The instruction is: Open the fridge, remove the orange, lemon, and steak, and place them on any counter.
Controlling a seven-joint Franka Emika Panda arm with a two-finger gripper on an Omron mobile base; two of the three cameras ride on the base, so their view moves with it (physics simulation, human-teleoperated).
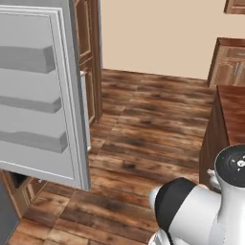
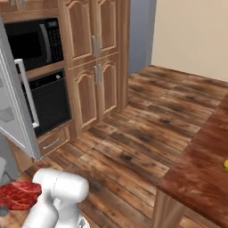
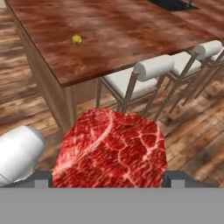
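Observation:
The steak (image 3: 111, 148), a red marbled slab, sits between my gripper's (image 3: 109, 179) two fingertips, and the gripper is shut on it above the floor, beside the counter. It also shows low on the left as the steak (image 2: 18, 193). The lemon (image 3: 77, 40) lies on the dark wood counter (image 3: 131, 30), a little in from its near edge; a sliver of the lemon (image 2: 225, 164) shows at the counter (image 2: 196, 178). The fridge door (image 1: 43, 95) stands open, with grey shelves on its inside. The orange is out of view.
Two white-cushioned bar stools (image 3: 148, 72) stand against the counter's side, beyond and right of the steak. Wall cabinets (image 2: 95, 67), a microwave (image 2: 35, 42) and an oven (image 2: 49, 102) line the far wall. Wooden floor lies between fridge door and counter (image 1: 232, 115).

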